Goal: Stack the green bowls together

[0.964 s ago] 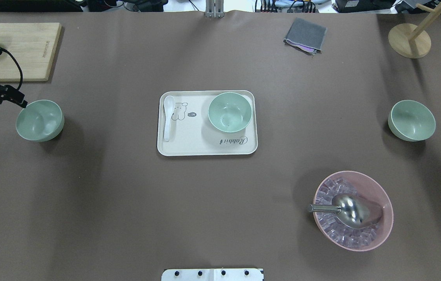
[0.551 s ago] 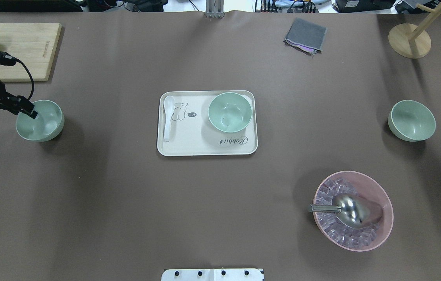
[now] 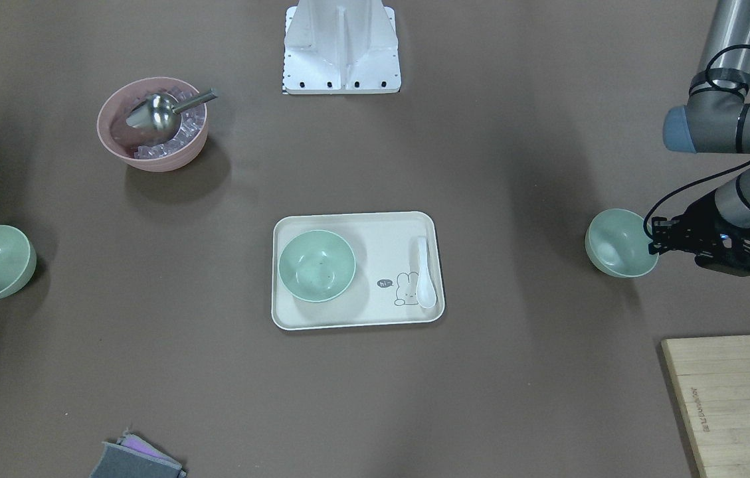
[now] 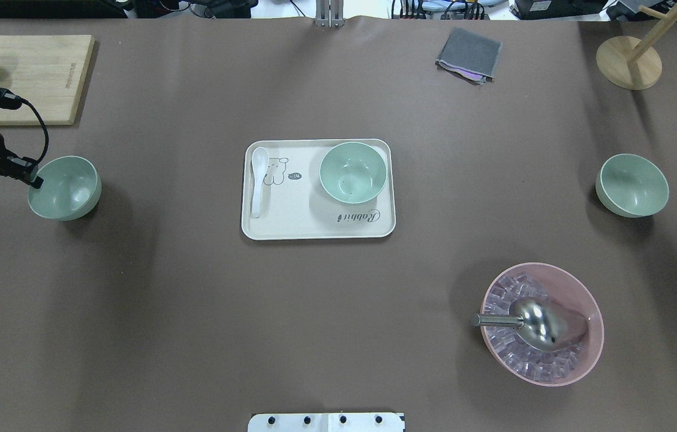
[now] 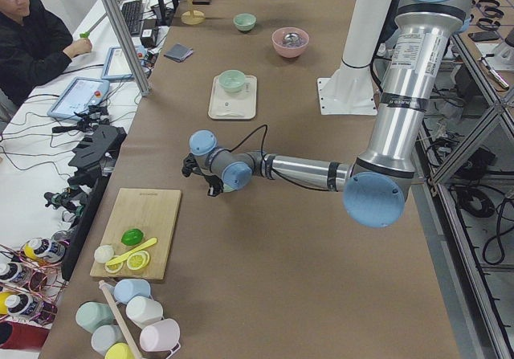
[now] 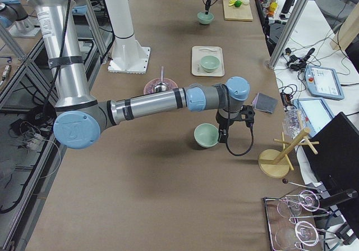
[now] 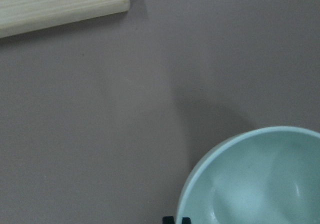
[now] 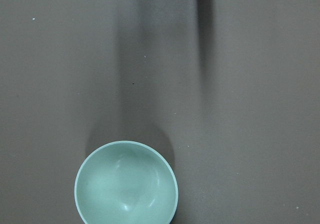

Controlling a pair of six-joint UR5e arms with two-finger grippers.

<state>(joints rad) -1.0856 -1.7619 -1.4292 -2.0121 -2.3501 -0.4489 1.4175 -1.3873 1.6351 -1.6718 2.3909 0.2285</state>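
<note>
Three pale green bowls are on the table. The left bowl (image 4: 65, 187) also shows in the front view (image 3: 617, 242) and the left wrist view (image 7: 260, 184). The middle bowl (image 4: 353, 172) stands on a cream tray (image 4: 290, 223). The right bowl (image 4: 632, 185) also shows in the right wrist view (image 8: 126, 184). My left gripper (image 4: 35, 180) sits at the left bowl's outer rim, its fingertips (image 7: 169, 219) close together with the rim between them. My right gripper (image 6: 223, 137) hangs just beside the right bowl; I cannot tell whether it is open or shut.
A pink bowl (image 4: 542, 324) with ice and a metal scoop stands at the near right. A cutting board (image 4: 38, 78) with fruit lies far left. A grey cloth (image 4: 469, 54) and a wooden stand (image 4: 629, 62) lie at the far edge. A white spoon (image 4: 258, 180) lies on the tray.
My left gripper came down from beyond the left bowl's rim, dipped inside the bowl, then settled on its left rim. The bowl shifted slightly to the right.
</note>
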